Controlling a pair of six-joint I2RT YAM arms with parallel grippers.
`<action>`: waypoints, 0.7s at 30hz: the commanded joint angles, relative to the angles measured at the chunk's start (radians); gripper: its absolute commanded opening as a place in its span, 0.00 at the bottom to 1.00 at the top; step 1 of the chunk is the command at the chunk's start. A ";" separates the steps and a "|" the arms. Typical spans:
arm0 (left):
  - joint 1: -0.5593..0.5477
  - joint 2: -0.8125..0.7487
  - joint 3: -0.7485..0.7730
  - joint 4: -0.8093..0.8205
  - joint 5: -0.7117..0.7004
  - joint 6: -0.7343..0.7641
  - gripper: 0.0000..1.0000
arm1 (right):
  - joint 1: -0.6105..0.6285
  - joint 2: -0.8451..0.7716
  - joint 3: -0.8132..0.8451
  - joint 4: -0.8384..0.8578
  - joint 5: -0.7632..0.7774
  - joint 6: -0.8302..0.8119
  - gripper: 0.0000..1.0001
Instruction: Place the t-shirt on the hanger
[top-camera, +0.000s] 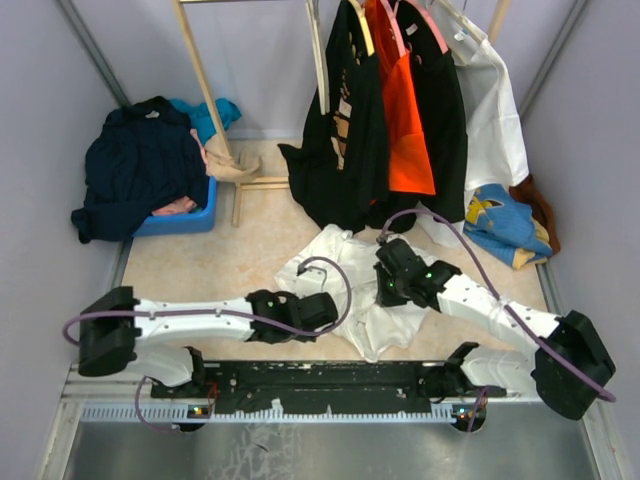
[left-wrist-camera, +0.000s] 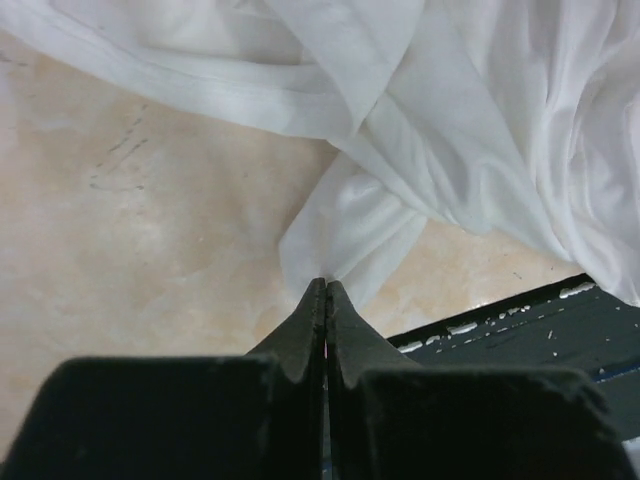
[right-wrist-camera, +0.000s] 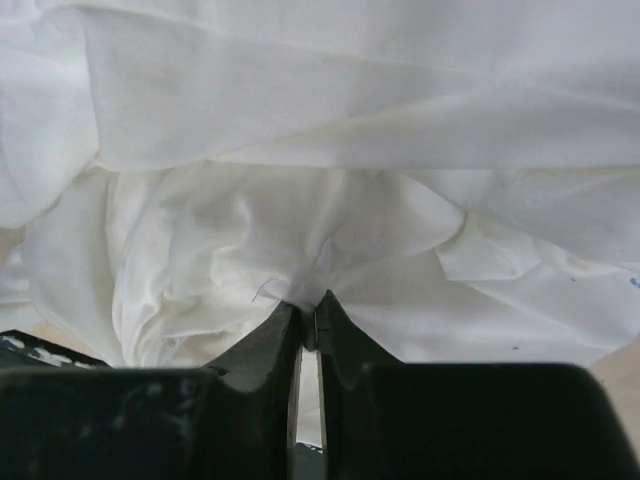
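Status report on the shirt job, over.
Left gripper shut at t-shirt corner, grip unclear. Right gripper shut on its folds. T-shirt crumpled on table; cable loops over it.

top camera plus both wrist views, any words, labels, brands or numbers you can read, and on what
No text can be read in any view.
black shirt, hanging: pale print down its front, too small and blurred to read.
blue and yellow cloth at the right: a graphic, no legible letters.
white t-shirt: no print or label shows, even close up in the wrist views.
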 joint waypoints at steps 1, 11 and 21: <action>-0.007 -0.142 0.026 -0.188 -0.104 -0.062 0.00 | 0.004 -0.078 0.103 -0.004 0.048 -0.019 0.05; -0.006 -0.390 0.265 -0.497 -0.277 -0.057 0.00 | 0.004 -0.238 0.354 -0.157 0.059 -0.036 0.00; -0.005 -0.400 0.724 -0.744 -0.456 0.047 0.00 | 0.005 -0.199 0.745 -0.254 0.062 -0.100 0.00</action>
